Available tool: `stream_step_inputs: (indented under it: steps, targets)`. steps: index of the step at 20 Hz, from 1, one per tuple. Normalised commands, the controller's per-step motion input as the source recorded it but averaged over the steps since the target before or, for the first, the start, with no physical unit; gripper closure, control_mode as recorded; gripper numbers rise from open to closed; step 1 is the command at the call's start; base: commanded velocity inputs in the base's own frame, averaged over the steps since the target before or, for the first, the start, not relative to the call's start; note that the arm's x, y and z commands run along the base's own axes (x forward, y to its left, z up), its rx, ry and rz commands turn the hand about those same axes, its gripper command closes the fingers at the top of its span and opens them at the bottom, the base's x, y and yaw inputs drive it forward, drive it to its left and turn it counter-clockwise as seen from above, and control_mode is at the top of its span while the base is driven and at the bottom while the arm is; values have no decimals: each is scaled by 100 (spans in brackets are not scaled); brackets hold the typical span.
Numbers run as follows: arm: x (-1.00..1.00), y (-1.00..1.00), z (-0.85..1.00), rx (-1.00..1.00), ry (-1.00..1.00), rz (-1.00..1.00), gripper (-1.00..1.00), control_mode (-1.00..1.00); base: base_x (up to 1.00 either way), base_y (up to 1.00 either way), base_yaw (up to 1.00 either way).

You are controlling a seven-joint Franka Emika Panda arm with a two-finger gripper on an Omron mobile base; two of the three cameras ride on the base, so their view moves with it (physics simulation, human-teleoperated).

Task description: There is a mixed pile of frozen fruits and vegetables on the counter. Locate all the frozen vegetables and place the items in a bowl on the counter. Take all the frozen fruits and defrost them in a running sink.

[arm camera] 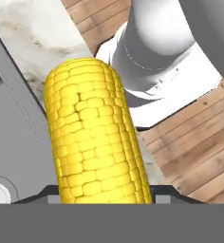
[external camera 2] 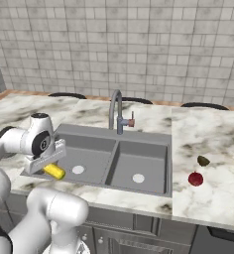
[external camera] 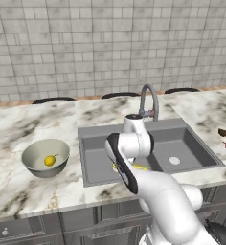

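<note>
1. One small yellow piece (external camera: 49, 160) sits in the bowl (external camera: 34, 152) at left on the counter (external camera: 19, 129).
2. My gripper (external camera 2: 49, 166) pinches the corn cob (external camera 2: 55, 171) over the sink's (external camera 2: 139, 163) left basin, near its front edge.
3. Olive-brown lump (external camera 2: 203, 160) and red fruit (external camera 2: 195, 178) lie on the counter right of the sink, near each other.

left base: behind-left, looking down | right base: behind-right | shared: sink (external camera: 148, 153), counter (external camera: 19, 129) | hand: close on corn cob (arm camera: 95, 137)
</note>
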Motion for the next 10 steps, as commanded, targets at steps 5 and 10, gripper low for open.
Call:
stream_step_inputs:
  steps: [5, 10]
  targets:
    - [48, 75, 0, 0, 6, 3, 100, -100, 0, 0, 0]
    - [52, 75, 2, 0, 1, 0, 100, -100, 0, 0, 0]
